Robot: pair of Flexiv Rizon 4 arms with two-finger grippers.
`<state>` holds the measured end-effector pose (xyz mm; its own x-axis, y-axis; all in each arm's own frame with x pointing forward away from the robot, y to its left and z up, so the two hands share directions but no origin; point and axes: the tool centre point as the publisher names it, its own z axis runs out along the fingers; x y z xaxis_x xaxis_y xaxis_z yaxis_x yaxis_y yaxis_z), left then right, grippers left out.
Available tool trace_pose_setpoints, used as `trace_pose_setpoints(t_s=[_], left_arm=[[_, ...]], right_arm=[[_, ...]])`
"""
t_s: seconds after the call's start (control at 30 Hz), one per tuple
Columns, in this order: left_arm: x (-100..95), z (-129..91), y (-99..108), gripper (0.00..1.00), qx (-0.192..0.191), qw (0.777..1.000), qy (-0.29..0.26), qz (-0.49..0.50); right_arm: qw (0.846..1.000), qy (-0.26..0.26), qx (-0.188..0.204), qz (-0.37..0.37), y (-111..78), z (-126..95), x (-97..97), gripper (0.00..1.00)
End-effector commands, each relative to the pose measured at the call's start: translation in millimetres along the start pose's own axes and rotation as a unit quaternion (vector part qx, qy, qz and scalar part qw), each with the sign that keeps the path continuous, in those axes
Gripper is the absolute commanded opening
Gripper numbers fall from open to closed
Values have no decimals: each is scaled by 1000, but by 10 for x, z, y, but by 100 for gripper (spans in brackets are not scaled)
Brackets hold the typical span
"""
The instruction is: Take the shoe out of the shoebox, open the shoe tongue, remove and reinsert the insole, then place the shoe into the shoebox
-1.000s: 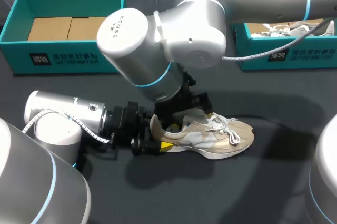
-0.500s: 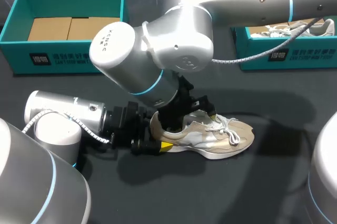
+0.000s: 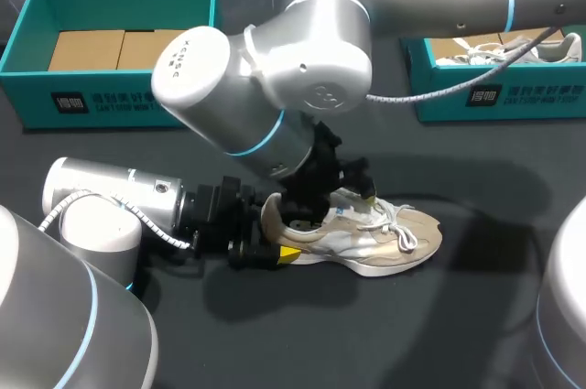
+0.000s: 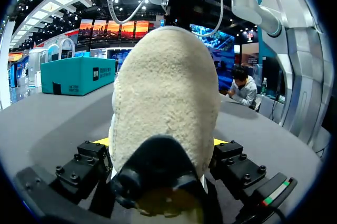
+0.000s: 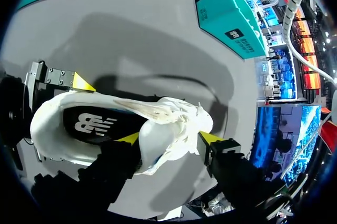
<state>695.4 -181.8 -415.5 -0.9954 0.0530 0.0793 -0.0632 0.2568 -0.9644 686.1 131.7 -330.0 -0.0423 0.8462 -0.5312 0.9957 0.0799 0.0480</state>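
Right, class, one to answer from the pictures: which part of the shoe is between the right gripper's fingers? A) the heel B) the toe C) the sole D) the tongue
D: in the right wrist view the white tongue sits between the yellow tips of the right gripper, which are still closing. The heel of the shoe is in the left gripper.

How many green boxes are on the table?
2. The left box sits at the table's far left; the right box at its far right, partly behind the right arm. It could hide more.
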Motion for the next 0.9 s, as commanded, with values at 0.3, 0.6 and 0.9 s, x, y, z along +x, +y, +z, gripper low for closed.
trace_pose_setpoints(t_s=[0.3,0.6,0.9], left_arm=[[-3,26,35,0,-1,1000,-1,0],[-3,26,35,0,-1,1000,-1,0],[-3,26,35,0,-1,1000,-1,0]], right_arm=[[947,36,25,319,-142,-5,-56,37],[956,72,56,278,-153,-52,-120,20],[981,111,44,152,-34,-103,-281,0]])
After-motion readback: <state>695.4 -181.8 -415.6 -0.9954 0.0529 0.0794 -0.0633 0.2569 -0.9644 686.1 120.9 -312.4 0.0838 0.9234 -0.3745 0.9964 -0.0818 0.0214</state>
